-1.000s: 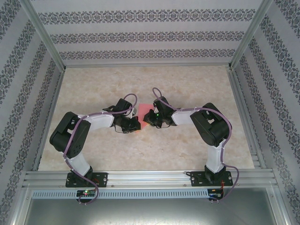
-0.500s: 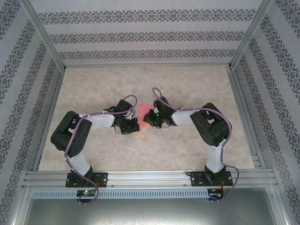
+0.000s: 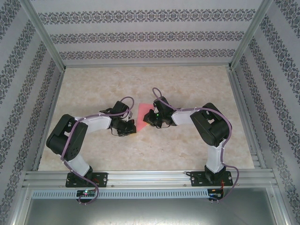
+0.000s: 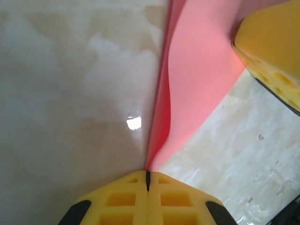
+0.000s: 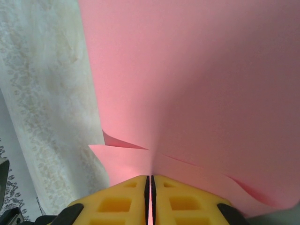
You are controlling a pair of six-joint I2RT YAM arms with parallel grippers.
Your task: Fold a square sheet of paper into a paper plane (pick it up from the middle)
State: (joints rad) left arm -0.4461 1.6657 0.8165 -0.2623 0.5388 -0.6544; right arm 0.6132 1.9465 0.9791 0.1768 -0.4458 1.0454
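The salmon-pink sheet of paper (image 3: 141,112) lies folded between my two grippers on the middle of the table. My left gripper (image 3: 131,125) is shut at its near corner; in the left wrist view the paper (image 4: 197,75) stretches away from the closed yellow fingertips (image 4: 147,174). My right gripper (image 3: 148,118) is slightly open, its fingertips down on the folded paper, and its yellow finger (image 4: 272,47) shows at the upper right of that view. In the right wrist view the paper (image 5: 201,84) shows overlapping folded layers just above the fingertips. Whether it has a plane's shape I cannot tell.
The marble-patterned tabletop (image 3: 187,89) lies under the paper. Patterned walls and aluminium posts (image 3: 44,44) close in the back and both sides. A metal rail (image 3: 150,180) with both arm bases runs along the near edge.
My left arm has swung its elbow left and drawn its gripper slightly left and nearer, sliding along the fold toward the corner while the paper stays in place. The right arm has stayed still.
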